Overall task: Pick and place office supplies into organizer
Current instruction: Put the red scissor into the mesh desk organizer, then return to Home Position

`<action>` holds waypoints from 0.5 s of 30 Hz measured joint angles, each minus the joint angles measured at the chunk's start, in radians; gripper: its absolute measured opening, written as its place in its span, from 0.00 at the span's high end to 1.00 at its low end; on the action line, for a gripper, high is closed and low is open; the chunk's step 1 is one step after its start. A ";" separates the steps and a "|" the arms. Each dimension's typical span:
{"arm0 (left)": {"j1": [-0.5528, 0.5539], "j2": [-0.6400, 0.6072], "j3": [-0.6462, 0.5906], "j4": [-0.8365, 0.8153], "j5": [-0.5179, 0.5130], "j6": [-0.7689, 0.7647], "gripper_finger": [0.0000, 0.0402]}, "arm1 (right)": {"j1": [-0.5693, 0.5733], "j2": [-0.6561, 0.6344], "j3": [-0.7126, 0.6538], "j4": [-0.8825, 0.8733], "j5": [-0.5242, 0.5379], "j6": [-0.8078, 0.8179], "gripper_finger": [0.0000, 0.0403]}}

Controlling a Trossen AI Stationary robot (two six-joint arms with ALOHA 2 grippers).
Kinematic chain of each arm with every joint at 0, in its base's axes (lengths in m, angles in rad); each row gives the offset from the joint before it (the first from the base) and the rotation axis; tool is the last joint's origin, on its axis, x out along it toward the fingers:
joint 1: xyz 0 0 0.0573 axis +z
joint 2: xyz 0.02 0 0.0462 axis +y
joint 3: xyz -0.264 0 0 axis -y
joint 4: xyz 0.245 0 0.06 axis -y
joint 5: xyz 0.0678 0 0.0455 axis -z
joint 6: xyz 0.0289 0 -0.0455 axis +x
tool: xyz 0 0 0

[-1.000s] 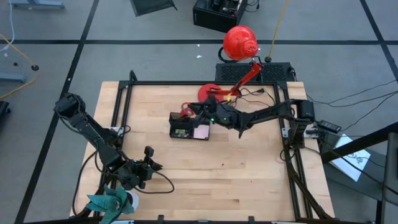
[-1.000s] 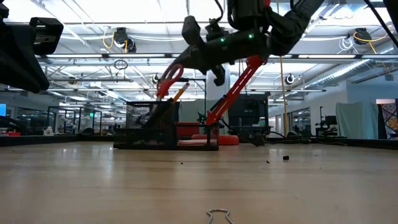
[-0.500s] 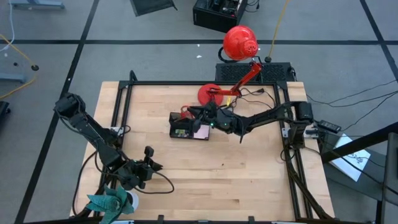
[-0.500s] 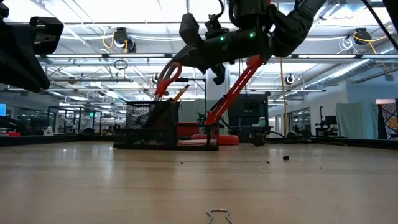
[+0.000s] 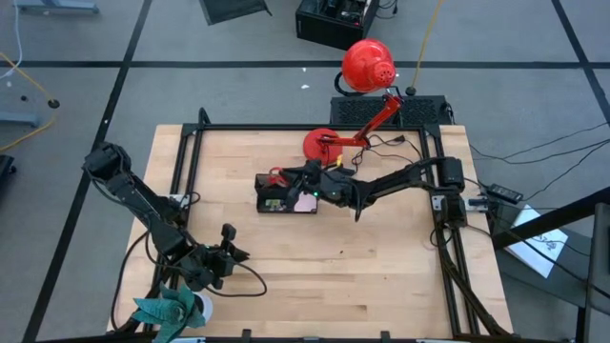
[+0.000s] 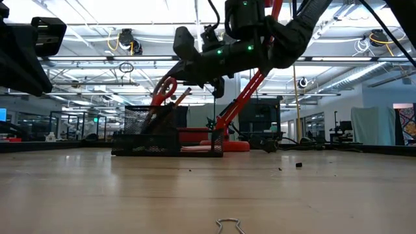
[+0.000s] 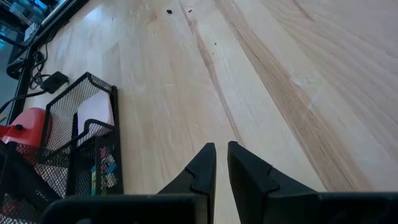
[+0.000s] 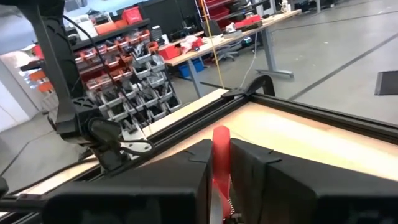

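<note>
- While over the organizer (image 5: 286,193) near worktop centre: right gripper (image 8: 220,163) clamped on red-handled scissors (image 6: 162,91) (blades down).
- Left gripper (image 7: 221,163) near front-left corner: 2 fingers pressed nearly together, empty.

Grey floor (image 5: 238,90) surrounds the tabletop (image 5: 286,248), crossed by dark lines (image 5: 191,64). A black box (image 5: 329,21) sits on the floor at 12 o'clock of the tabletop. Ceiling light strips (image 6: 130,13) and exposed pipework (image 6: 97,60) run overhead. Shelving with red bins (image 8: 134,65) stands along the far wall. A long table (image 8: 217,43) with metal legs carries red items. A teal cover (image 6: 374,125) drapes something at 7 o'clock.
</note>
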 joint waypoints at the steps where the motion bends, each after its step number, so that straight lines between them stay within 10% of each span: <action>1: 0.000 0.000 0.000 0.000 0.000 -0.001 0.88 | 0.000 0.000 0.000 0.004 0.000 -0.004 0.93; 15: 0.000 0.000 0.000 -0.004 0.004 -0.013 0.88 | 0.010 0.002 -0.001 0.019 -0.002 -0.052 0.56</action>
